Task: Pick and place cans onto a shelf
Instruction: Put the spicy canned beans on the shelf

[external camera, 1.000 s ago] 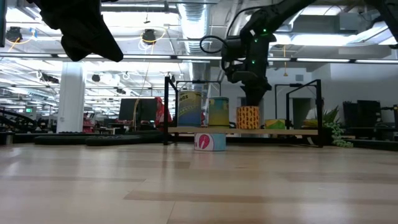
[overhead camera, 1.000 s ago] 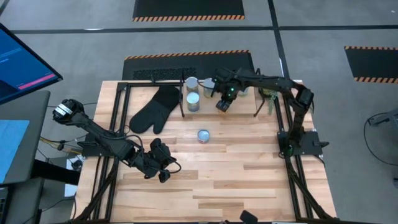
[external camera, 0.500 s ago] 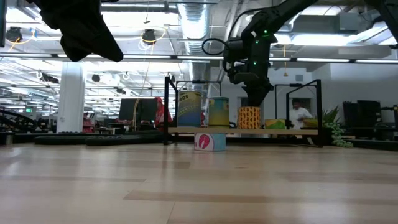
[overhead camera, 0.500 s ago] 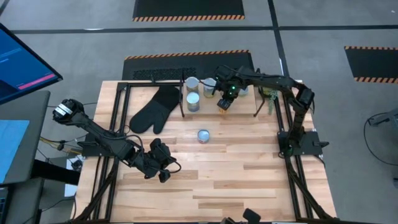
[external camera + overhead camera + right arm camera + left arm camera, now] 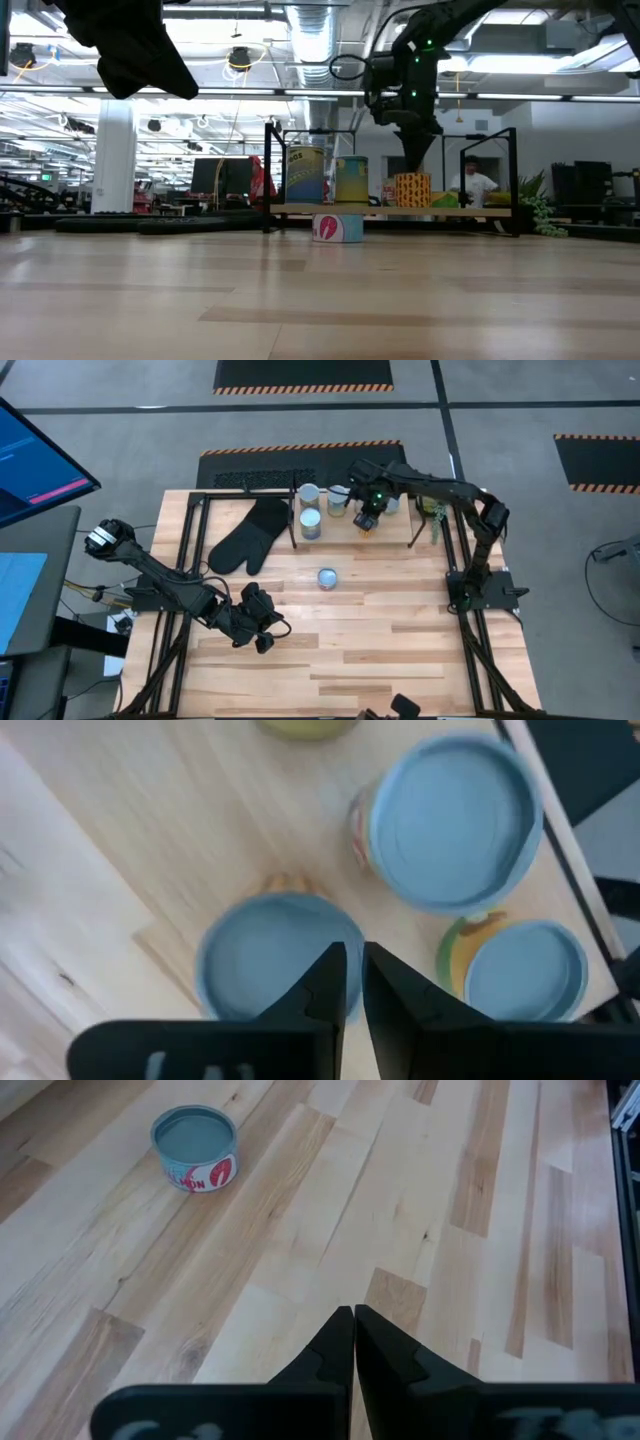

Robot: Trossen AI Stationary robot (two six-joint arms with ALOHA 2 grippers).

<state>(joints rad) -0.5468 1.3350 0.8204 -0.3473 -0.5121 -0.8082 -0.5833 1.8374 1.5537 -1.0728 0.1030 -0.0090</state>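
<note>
Over on the left, the left gripper (image 5: 262,641) hangs low above the bare planks near the table's front, its fingers (image 5: 352,1342) pressed together with nothing between them. Just past it lies a black mitt (image 5: 246,538), flat on the table (image 5: 400,650) beside the shelf's left end. Moving to the middle, one flat can (image 5: 327,578) sits alone on the planks in front of the shelf, bluish-grey top, white side with a red mark (image 5: 195,1149). Behind it stands the shelf (image 5: 470,210), a light board on thin black legs. On its left part stand three taller cans (image 5: 306,176), yellow-green labels, pale round tops. To their right is an orange-and-yellow patterned can (image 5: 411,189), and the right gripper (image 5: 367,518) is directly above it; the wrist view shows its fingers (image 5: 328,982) nearly together over that can's blue-grey lid, not pinching it. Two more blue-topped cans (image 5: 455,819) sit just beside it. Count: six cans on the shelf, one on the table. Far right, a small green plant (image 5: 432,510) at the shelf's end.
</note>
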